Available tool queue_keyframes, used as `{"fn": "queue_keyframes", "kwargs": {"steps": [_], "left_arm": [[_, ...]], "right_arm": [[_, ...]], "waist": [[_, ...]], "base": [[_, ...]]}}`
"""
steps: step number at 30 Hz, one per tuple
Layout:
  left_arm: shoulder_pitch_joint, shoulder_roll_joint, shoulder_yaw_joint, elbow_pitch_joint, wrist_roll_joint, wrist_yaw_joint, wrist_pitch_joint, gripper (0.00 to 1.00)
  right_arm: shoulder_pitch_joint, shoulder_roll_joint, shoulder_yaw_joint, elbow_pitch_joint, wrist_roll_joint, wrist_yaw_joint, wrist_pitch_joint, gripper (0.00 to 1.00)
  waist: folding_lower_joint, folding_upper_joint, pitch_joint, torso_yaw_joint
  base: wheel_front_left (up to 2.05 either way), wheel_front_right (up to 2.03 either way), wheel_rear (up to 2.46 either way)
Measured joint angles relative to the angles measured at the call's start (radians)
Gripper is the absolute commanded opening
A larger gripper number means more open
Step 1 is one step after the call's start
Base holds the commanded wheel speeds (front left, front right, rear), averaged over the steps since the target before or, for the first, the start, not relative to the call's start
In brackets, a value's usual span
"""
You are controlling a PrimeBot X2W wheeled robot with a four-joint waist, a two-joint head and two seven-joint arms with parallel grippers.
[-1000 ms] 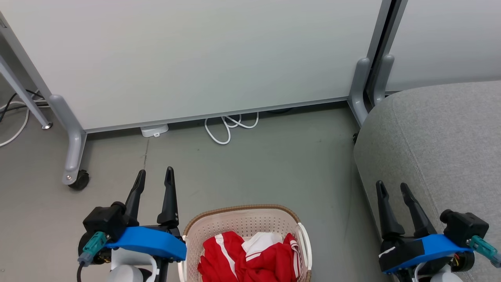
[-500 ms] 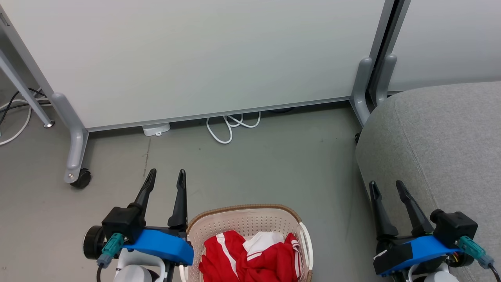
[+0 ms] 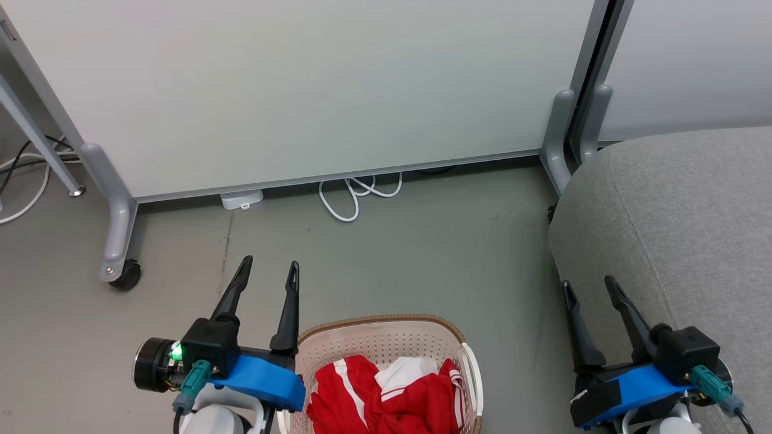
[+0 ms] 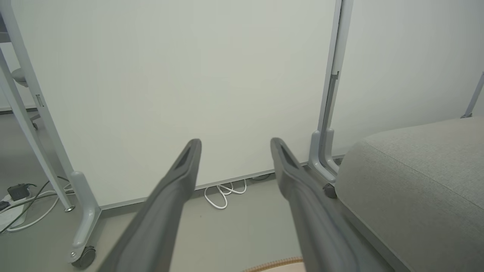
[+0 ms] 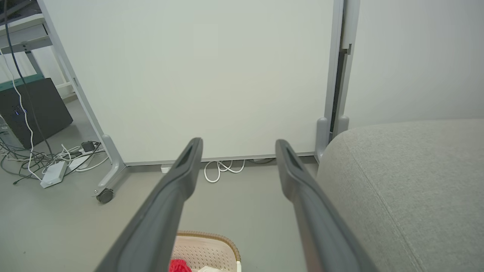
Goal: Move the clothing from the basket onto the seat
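The clothing (image 3: 386, 401) lies heaped in the basket (image 3: 379, 319) on the floor, between my arms and close to my body. My left gripper (image 3: 269, 263) hangs just beside the basket's left rim, fingers spread and empty, pointing past it; the pile sits to their right and back toward me. My right gripper (image 3: 587, 282), fingers also spread, hovers at the edge of the seat (image 3: 681, 211), apart from the basket. I judge the left arm the nearer for the pick.

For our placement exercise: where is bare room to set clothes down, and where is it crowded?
Free: the large grey fabric sofa seat, bare beyond the right tool. Crowded: the cream perforated plastic basket, holding red white-striped clothing.
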Motion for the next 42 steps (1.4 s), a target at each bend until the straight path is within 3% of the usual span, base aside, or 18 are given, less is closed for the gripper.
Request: {"fn": "queue_keyframes", "kwargs": {"steps": [14, 28, 36, 42], "left_arm": [[-0.005, -0.001, -0.016, 0.013, 0.100, -0.003, -0.022, 1.00], [-0.010, -0.001, -0.015, 0.040, 0.101, -0.012, -0.022, 1.00], [-0.094, 0.026, -0.081, 0.134, 0.109, -0.029, -0.022, 1.00], [-0.196, 0.063, -0.188, 0.248, 0.108, -0.035, -0.023, 1.00]], "right_arm": [[-0.001, -0.001, 0.013, 0.002, -0.093, 0.001, -0.022, 1.00], [-0.002, -0.001, 0.018, 0.008, -0.087, 0.001, -0.022, 1.00], [-0.019, -0.002, 0.031, 0.007, -0.085, 0.001, -0.022, 1.00], [-0.055, -0.002, 0.048, 0.000, -0.091, 0.001, -0.022, 1.00]], "waist": [[0.0000, 0.0000, 0.001, 0.003], [0.0000, 0.0000, 0.003, -0.001], [0.0000, 0.0000, 0.031, -0.014], [0.0000, 0.0000, 0.083, -0.040]], "base": [[0.00, 0.00, 0.00], [0.00, 0.00, 0.00], [0.00, 0.00, 0.00], [0.00, 0.00, 0.00]]}}
